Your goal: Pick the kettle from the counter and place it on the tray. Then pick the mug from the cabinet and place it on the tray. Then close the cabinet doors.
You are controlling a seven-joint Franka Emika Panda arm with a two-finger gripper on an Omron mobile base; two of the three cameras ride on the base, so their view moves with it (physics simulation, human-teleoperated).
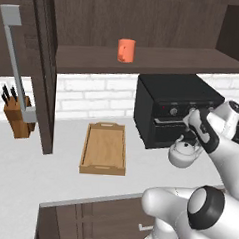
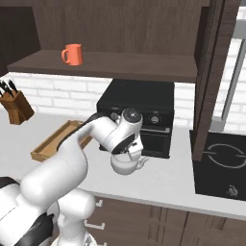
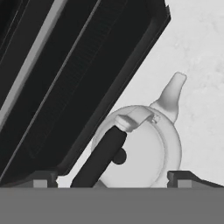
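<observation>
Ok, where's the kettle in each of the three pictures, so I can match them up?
Left base view: the kettle sits at right of centre on the counter, in front of the black oven.
Right base view: kettle at centre, under the robot's wrist, in front of the oven.
Hand view: kettle low and centre, between the finger tips.
Shared landmark: the black oven.

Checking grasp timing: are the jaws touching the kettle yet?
Apart. In the hand view the gripper stands open, its fingertips wide on either side of the kettle, with counter showing between; the handle lies between them ungripped.
</observation>
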